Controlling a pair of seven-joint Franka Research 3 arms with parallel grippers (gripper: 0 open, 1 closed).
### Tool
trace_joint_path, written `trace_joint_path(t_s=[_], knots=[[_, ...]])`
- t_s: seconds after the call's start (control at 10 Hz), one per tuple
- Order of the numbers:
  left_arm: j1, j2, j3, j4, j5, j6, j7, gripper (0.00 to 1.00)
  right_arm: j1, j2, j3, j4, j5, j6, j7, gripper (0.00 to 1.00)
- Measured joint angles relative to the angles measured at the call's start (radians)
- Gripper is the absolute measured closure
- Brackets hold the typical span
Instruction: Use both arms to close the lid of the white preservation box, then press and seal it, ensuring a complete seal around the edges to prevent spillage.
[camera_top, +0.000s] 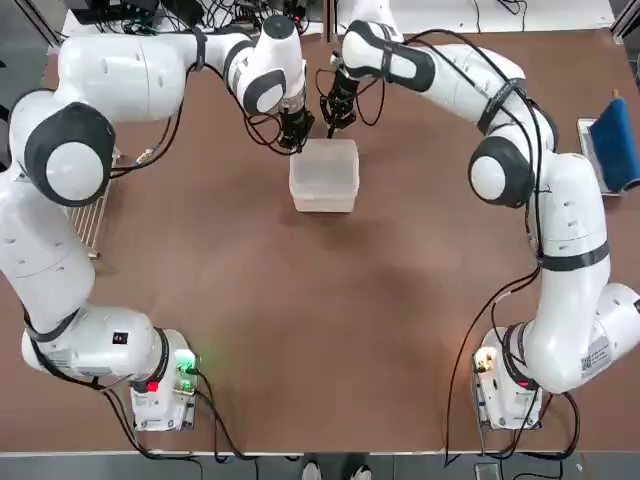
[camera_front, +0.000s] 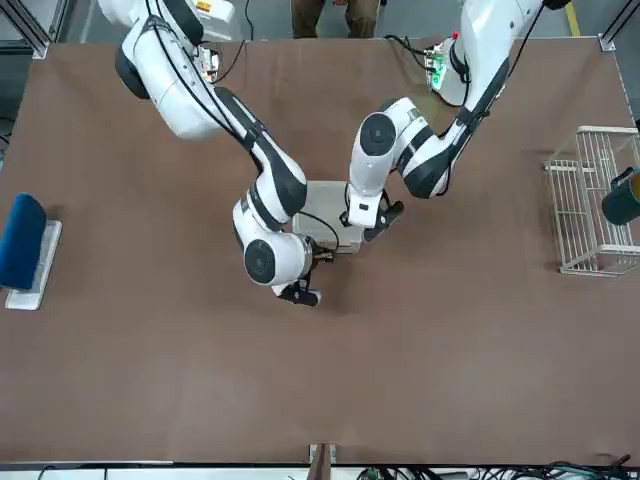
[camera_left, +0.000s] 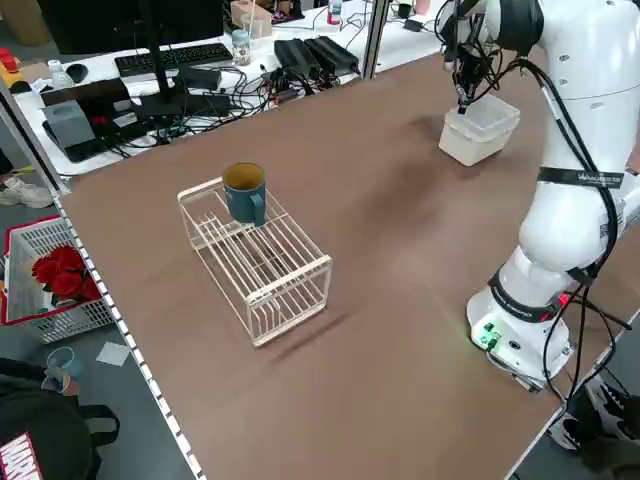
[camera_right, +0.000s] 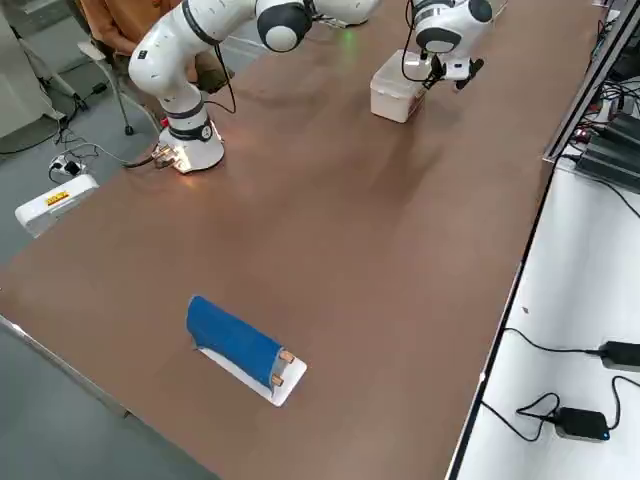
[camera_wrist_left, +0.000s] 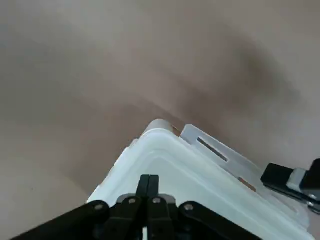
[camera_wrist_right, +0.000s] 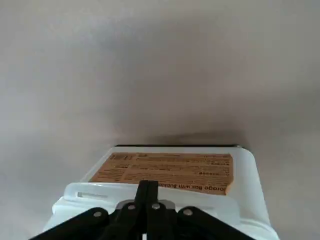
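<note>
White plastic box, lid down, sits mid-bench at the far side as your left hand and right hand, both pinched shut and empty, bear on its far edge; next, you likely press round the remaining rim.

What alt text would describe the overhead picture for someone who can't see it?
Two white robot arms reach across a brown table, and the closed fingers of the left gripper and right gripper meet over the far edge of a small whitish box with its lid down. A white wire rack sits at the left edge, a blue-topped tray at the right.
</note>
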Motion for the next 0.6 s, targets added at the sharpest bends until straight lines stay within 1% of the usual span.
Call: trace_joint_path(t_s=[0.6], knots=[[0.000, 0.000, 0.000, 0.000, 0.001, 0.000, -0.002, 0.99, 0.006, 0.005, 0.000, 0.000, 0.000, 0.003, 0.014, 0.99]])
